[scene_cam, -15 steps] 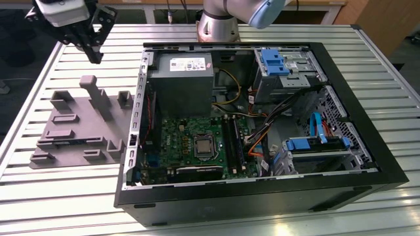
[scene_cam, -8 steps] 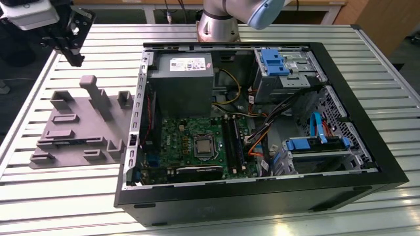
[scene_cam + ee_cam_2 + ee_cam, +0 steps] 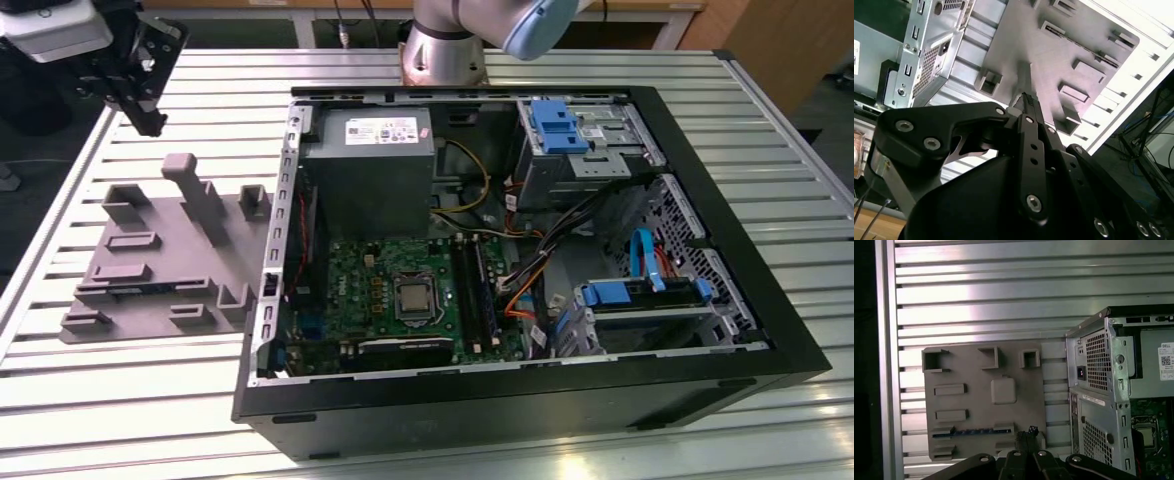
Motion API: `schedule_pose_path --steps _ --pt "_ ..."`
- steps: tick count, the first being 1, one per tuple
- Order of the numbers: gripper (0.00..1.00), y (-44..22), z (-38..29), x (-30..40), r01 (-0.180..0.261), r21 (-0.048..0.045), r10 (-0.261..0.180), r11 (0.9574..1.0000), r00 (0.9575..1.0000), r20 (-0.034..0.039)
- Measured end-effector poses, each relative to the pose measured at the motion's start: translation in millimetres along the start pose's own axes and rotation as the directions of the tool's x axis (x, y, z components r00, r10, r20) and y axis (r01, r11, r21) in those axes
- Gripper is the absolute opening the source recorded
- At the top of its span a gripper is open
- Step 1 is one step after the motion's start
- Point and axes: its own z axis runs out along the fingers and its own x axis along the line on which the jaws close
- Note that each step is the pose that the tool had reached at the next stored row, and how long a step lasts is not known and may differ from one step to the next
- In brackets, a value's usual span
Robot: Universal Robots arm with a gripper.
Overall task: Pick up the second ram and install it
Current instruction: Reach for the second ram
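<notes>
The second ram is a thin blue-green strip lying in a slot of the grey holder plate, on the side of the plate away from the arm's base. In the exterior view the ram sits low on that plate, at the exterior view's left of the computer case. My gripper hangs high above the plate's far end, well clear of the ram. Its black fingers lie together with nothing between them, and the gripper points down at the plate. The long black memory slots run across the motherboard.
The open black computer case fills the middle of the slatted aluminium table. Inside are a grey power supply, blue drive brackets and loose cables. A tall grey post rises from the holder plate. The arm's base stands behind the case.
</notes>
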Motion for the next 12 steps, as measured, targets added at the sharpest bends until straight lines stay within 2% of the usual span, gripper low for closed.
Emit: schedule_pose_path --steps 3,12 --pt "0.11 -0.4 -0.1 5.3 0.0 -0.0001 0.0 1.0 1.0 0.0" --pt "0.11 -5.5 -1.1 35.5 0.0 0.0 0.0 1.0 1.0 0.0"
